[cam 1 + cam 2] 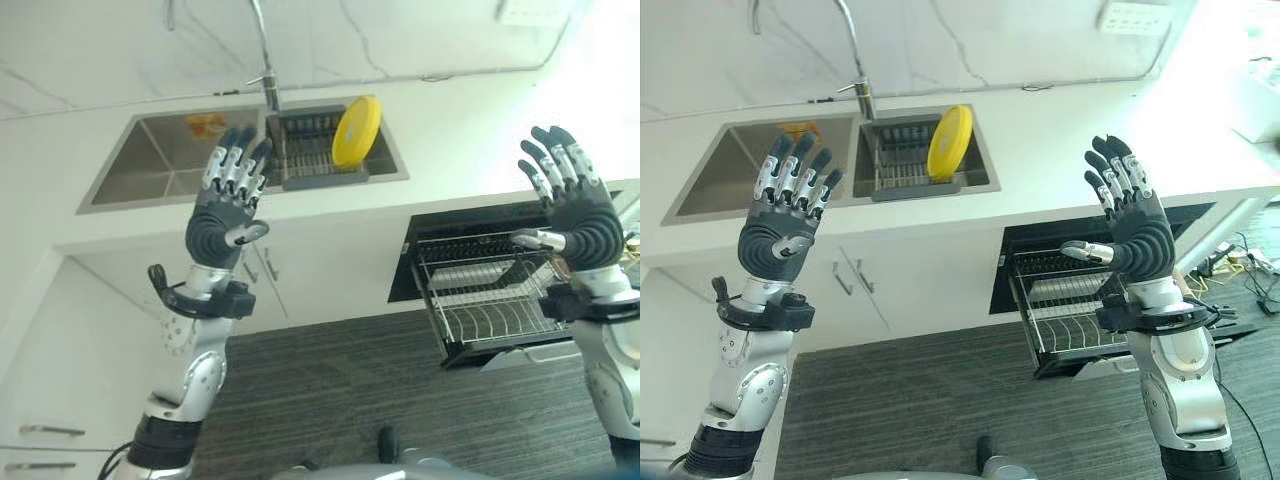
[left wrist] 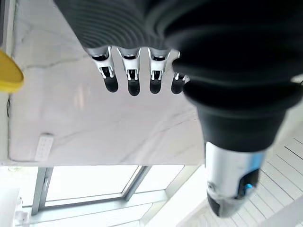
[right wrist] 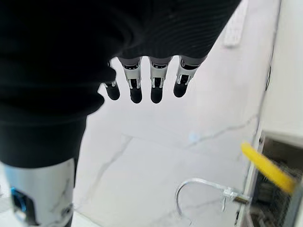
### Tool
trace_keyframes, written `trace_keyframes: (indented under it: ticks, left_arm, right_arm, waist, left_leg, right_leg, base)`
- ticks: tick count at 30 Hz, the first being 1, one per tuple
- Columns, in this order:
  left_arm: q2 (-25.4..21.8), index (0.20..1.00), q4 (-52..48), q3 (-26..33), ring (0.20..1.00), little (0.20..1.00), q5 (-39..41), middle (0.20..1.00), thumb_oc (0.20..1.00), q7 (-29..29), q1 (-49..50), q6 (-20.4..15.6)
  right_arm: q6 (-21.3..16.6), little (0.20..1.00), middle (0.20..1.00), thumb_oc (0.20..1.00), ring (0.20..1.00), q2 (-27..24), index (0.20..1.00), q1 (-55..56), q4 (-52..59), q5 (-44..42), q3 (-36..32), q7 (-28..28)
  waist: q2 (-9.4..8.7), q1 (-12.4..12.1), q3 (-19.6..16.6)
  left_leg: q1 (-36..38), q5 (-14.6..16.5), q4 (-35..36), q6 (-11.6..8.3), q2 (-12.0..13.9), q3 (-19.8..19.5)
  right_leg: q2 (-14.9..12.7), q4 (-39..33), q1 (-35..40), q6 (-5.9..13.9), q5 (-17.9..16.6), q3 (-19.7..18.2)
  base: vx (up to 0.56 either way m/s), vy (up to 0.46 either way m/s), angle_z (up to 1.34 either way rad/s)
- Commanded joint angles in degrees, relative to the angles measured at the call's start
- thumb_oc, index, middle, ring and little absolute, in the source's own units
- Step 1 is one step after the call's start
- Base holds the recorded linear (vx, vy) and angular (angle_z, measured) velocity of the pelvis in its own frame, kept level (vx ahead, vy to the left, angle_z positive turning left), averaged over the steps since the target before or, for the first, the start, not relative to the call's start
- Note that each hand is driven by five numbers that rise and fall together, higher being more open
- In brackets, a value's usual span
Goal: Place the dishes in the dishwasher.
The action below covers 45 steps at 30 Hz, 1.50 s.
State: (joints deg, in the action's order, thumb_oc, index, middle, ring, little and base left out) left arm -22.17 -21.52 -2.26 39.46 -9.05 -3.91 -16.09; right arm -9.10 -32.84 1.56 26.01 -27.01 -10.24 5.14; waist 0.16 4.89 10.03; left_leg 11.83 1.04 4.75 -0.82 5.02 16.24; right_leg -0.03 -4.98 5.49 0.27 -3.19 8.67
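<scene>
White marble-look wall and a pale tabletop [image 1: 1060, 130] stretch ahead of me, with a double sink [image 1: 730, 180] set into it and a faucet [image 1: 855, 60] rising between the basins. My left robot hand [image 1: 232, 185] hangs raised before the sink, fingers spread and straight, holding nothing. My right robot hand [image 1: 1130, 215] is up over the dishwasher, likewise spread and empty.

One dish is in play: a yellow plate [image 1: 949, 142] standing on edge in the grey drying rack [image 1: 902, 165] inside the basin on my right. A small orange thing [image 1: 798, 128] lies in the other basin; I cannot tell what it is.

Below the tabletop, the dishwasher [image 1: 1040, 250] is open with its wire rack [image 1: 1065, 320] pulled out over the floor.

I judge the first step to be reaching for the plate. It leans upright, so pinching its upper rim with thumb against fingers should lift it cleanly out of the rack tines. The faucet neck crowds that basin, so coming in from the right looks safer. Open air between sink and dishwasher gives plenty of room to swing down; the tabletop's front edge is the thing to clear.
</scene>
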Motion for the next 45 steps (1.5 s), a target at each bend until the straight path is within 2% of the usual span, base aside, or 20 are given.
trace_keyframes:
  ticks: [1, 4, 6, 9, 10, 11, 12, 15, 20, 24, 25, 26, 27, 28, 29, 31, 34, 36, 39, 45]
  left_arm:
    - [-2.32, 1.0, -1.97, 1.24, 1.0, 1.0, 0.73, 1.0, 1.0, -0.48, 0.5, -1.91]
    - [-2.42, 1.0, -1.91, 1.35, 1.0, 1.0, 1.58, 1.0, 1.0, -0.9, 1.04, -1.89]
    - [-2.11, 1.0, -2.6, 1.65, 1.0, 1.0, 2.04, 1.0, 1.0, -1.1, 1.57, -1.94]
    - [-1.73, 1.0, -2.69, 1.71, 1.0, 1.0, 2.71, 1.0, 1.0, -1.59, 2.51, -2.3]
    - [-1.75, 1.0, -2.53, 1.58, 1.0, 1.0, 3.07, 1.0, 1.0, -2.05, 2.56, -2.65]
    - [-1.92, 1.0, -2.14, 1.3, 1.0, 1.0, 3.07, 1.0, 1.0, -1.91, 2.56, -3.54]
    - [-2.43, 1.0, -1.57, 1.21, 1.0, 1.0, 3.52, 1.0, 1.0, -1.55, 2.18, -3.76]
    - [-2.3, 1.0, -1.48, 0.72, 1.0, 1.0, 2.9, 1.0, 1.0, -0.71, 0.66, -3.37]
    - [-1.87, 1.0, -1.36, 0.54, 1.0, 1.0, 3.07, 1.0, 1.0, -0.44, -0.55, -1.19]
    - [-2.62, 1.0, -1.71, 1.9, 1.0, 1.0, 1.68, 1.0, 1.0, -2.55, 1.12, 0.01]
    - [-2.89, 1.0, -1.75, 2.19, 1.0, 1.0, 1.0, 1.0, 1.0, -2.26, 1.31, 0.42]
    - [-3.85, 1.0, -1.9, 2.58, 1.0, 1.0, 2.03, 1.0, 1.0, -1.78, 1.08, 0.91]
    - [-4.3, 1.0, -2.06, 2.52, 1.0, 1.0, 2.32, 1.0, 1.0, -1.39, 0.73, 1.14]
    - [-4.62, 1.0, -2.13, 2.4, 1.0, 1.0, 2.06, 1.0, 1.0, -0.99, 0.29, 1.18]
    - [-5.29, 1.0, -2.1, 2.09, 1.0, 1.0, 1.03, 1.0, 1.0, -0.49, -0.29, 0.72]
    - [-5.51, 1.0, -2.0, 2.29, 1.0, 1.0, -0.08, 1.0, 1.0, -0.1, -0.24, 0.86]
    - [-4.42, 1.0, -1.75, 1.36, 1.0, 1.0, 1.24, 1.0, 1.0, -0.19, 0.38, 0.61]
    - [-3.51, 1.0, -2.07, 0.88, 1.0, 1.0, 2.92, 1.0, 1.0, 0.09, 0.78, 0.87]
    - [-2.78, 1.0, -1.54, -0.48, 1.0, 1.0, 2.74, 1.0, 1.0, 0.64, -0.15, 0.7]
    - [-2.94, 1.0, -1.16, 2.05, 1.0, 1.0, 5.69, 1.0, 1.0, -1.09, 1.71, 1.79]
  right_arm:
    - [-1.14, 1.0, 1.0, 1.0, 1.0, -1.21, 1.0, -0.97, 2.5, -1.1, -1.99, 0.96]
    - [-1.01, 1.0, 1.0, 1.0, 1.0, -2.11, 1.0, -0.37, 1.98, -2.29, -3.15, 1.64]
    - [-0.92, 1.0, 1.0, 1.0, 1.0, -3.02, 1.0, -0.13, 1.79, -2.83, -4.02, 2.26]
    - [-0.49, 1.0, 1.0, 1.0, 1.0, -3.25, 1.0, -1.54, 1.35, -1.25, -2.97, 1.17]
    - [-1.09, 1.0, 1.0, 1.0, 1.0, -3.19, 1.0, -1.58, 1.27, -0.15, -2.61, 0.55]
    - [-2.07, 1.0, 1.0, 1.0, 1.0, -3.18, 1.0, -1.12, 1.29, -0.04, -2.74, 1.1]
    - [-2.16, 1.0, 1.0, 1.0, 1.0, -3.95, 1.0, -1.53, 1.25, 0.16, -2.36, 0.45]
    - [-2.3, 1.0, 1.0, 1.0, 1.0, -4.75, 1.0, -1.21, 0.97, -3.34, -4.2, 0.94]
    - [1.97, 1.0, 1.0, 1.0, 1.0, -3.89, 1.0, -2.01, 1.02, -3.45, -3.85, 0.78]
    - [2.73, 1.0, 1.0, 1.0, 1.0, -2.29, 1.0, 0.26, 2.1, -2.93, -3.54, 1.85]
    - [2.79, 1.0, 1.0, 1.0, 1.0, -1.3, 1.0, 0.72, 2.12, -3.07, -3.37, 2.2]
    - [2.45, 1.0, 1.0, 1.0, 1.0, -1.28, 1.0, 1.03, 1.89, -3.43, -3.14, 1.61]
    - [2.31, 1.0, 1.0, 1.0, 1.0, -1.31, 1.0, 0.7, 1.69, -3.51, -2.57, 1.2]
    - [2.19, 1.0, 1.0, 1.0, 1.0, -1.19, 1.0, 0.04, 1.46, -3.32, -1.98, 0.96]
    - [1.57, 1.0, 1.0, 1.0, 1.0, -0.33, 1.0, -1.36, 1.18, -2.38, -0.59, 0.61]
    - [0.83, 1.0, 1.0, 1.0, 1.0, 0.86, 1.0, -2.07, 1.48, -2.55, 0.37, 1.15]
    - [2.17, 1.0, 1.0, 1.0, 1.0, -1.15, 1.0, -3.83, 0.43, -4.49, -0.22, 1.42]
    - [3.39, 1.0, 1.0, 1.0, 1.0, -2.81, 1.0, -4.96, 0.41, -6.07, -0.59, 1.17]
    - [4.06, 1.0, 1.0, 1.0, 1.0, -3.68, 1.0, -6.89, 0.14, -6.15, 0.57, 0.76]
    - [6.19, 1.0, 1.0, 1.0, 1.0, -2.51, 1.0, -4.35, 1.63, -8.54, -0.96, 2.83]
  waist:
    - [-2.02, 0.89, -2.53]
    - [-2.63, 1.43, -1.69]
    - [-2.94, 0.88, -0.51]
    - [-2.54, -0.36, 0.17]
    - [-2.13, -0.63, -0.08]
    - [-2.28, -0.85, 0.3]
    - [-2.42, -0.59, -0.38]
    - [-2.47, -1.2, -1.72]
    - [-3.85, -2.71, -2.64]
    - [-4.38, -2.97, -1.12]
    - [-4.64, -2.81, -0.63]
    - [-4.92, -3.22, -0.42]
    - [-5.07, -3.3, -0.39]
    - [-5.16, -3.21, -0.3]
    - [-5.44, -2.79, 0.11]
    - [-5.21, -2.38, 0.26]
    - [-4.55, -2.12, -1.52]
    - [-4.05, -2.87, -1.56]
    - [-2.77, -3.04, -1.37]
    - [-1.67, -2.12, -3.32]
  left_leg:
    - [-3.48, -0.33, -2.69, -1.73, 1.28, -0.89]
    - [-5.92, -0.53, -11.56, -2.55, 2.64, 0.77]
    - [-11.68, -3.09, -22.12, -4.12, 3.03, -1.78]
    - [-12.8, -3.66, -12.71, -4.11, 3.96, -0.9]
    - [-12.16, -6.1, -6.07, -4.65, 4.96, 0.48]
    - [-14.24, -9.47, -7.15, -5.44, 6.58, 0.05]
    - [-11.12, -5.8, -4.32, -3.97, 4.69, -0.44]
    - [-8.53, -5.0, -0.31, -3.41, 3.25, -2.21]
    - [-6.85, -2.59, 0.25, -1.45, 0.87, -5.04]
    - [-6.31, -1.54, -0.1, 0.98, -0.17, -6.42]
    - [-5.82, -1.33, -0.01, 0.68, 0.16, -6.39]
    - [-5.8, -1.65, 0.12, -0.16, 0.97, -6.17]
    - [-5.78, -1.49, 0.16, -0.79, 1.65, -6.05]
    - [-5.77, -1.33, 0.2, -1.19, 2.13, -5.8]
    - [-5.02, -0.52, 0.25, -1.71, 2.83, -5.17]
    - [-3.78, 0.06, 0.25, -1.79, 3.96, -3.86]
    - [-2.87, 0.29, -2.67, -2.61, 4.1, -0.73]
    - [-5.58, -0.81, -5.69, -3.64, 4.12, -3.07]
    - [-6.75, -5.18, -0.18, -5.98, 7.28, -2.81]
    - [-6.51, -3.12, 0.25, -5.57, 6.56, -3.77]
  right_leg:
    - [-2.55, 3.03, 0.9, 2.15, 3.7, -0.72]
    - [-2.73, 4.52, 0.6, 0.88, 4.48, -1.11]
    - [-2.41, 5.04, 0.86, -0.29, 4.49, -2.0]
    - [-2.91, 3.93, 2.39, 1.39, 4.68, -0.86]
    - [-3.15, 3.08, 3.25, 1.94, 4.94, 0.25]
    - [-3.12, 2.96, 3.98, 1.56, 5.45, 0.44]
    - [-4.23, 3.7, 3.82, 2.67, 5.78, 0.44]
    - [-5.57, 5.36, 3.0, 3.97, 5.88, 1.77]
    - [-6.97, 8.54, 2.14, 5.38, 5.29, 2.47]
    - [-7.55, 26.38, -5.8, 7.84, 0.91, 1.2]
    - [-8.02, 24.96, -7.38, 7.64, 0.14, 1.14]
    - [-8.9, 16.53, -6.84, 6.95, 2.51, 2.56]
    - [-9.43, 9.92, -5.59, 7.14, 1.78, 3.5]
    - [-9.73, 5.28, -4.6, 7.73, -0.46, 3.94]
    - [-11.03, 1.28, -5.36, 9.06, -5.77, 3.61]
    - [-11.34, 0.83, -5.84, 9.72, -6.27, 3.47]
    - [-9.73, -0.02, -3.59, 7.84, -3.6, 3.64]
    - [-9.21, -0.02, -2.49, 7.02, -2.62, 2.57]
    - [-10.0, -0.02, -2.08, 7.68, -1.84, 3.56]
    - [-12.06, -0.02, -1.31, 8.77, -1.46, 4.66]
  base:
    - [0.14, -0.112, 0.01]
    - [0.1, -0.103, 0.07]
    - [0.11, -0.02, 0.02]
    - [0.19, 0.214, -0.01]
    - [0.19, 0.265, -0.02]
    - [0.22, 0.362, 0.11]
    - [0.21, 0.351, -0.03]
    - [0.25, 0.398, -0.21]
    - [0.17, 0.262, 0.15]
    - [0.09, 0.085, 0.15]
    - [0.12, -0.214, 0.15]
    - [0.16, -0.303, 0.17]
    - [0.14, -0.353, -0.01]
    - [0.11, -0.46, -0.16]
    - [0.09, -0.503, -0.18]
    - [0.12, -0.445, -0.06]
    - [0.16, -0.302, 0.23]
    - [0.11, -0.056, 0.21]
    - [0.05, 0.065, 0.07]
    - [0.07, 0.108, -0.15]
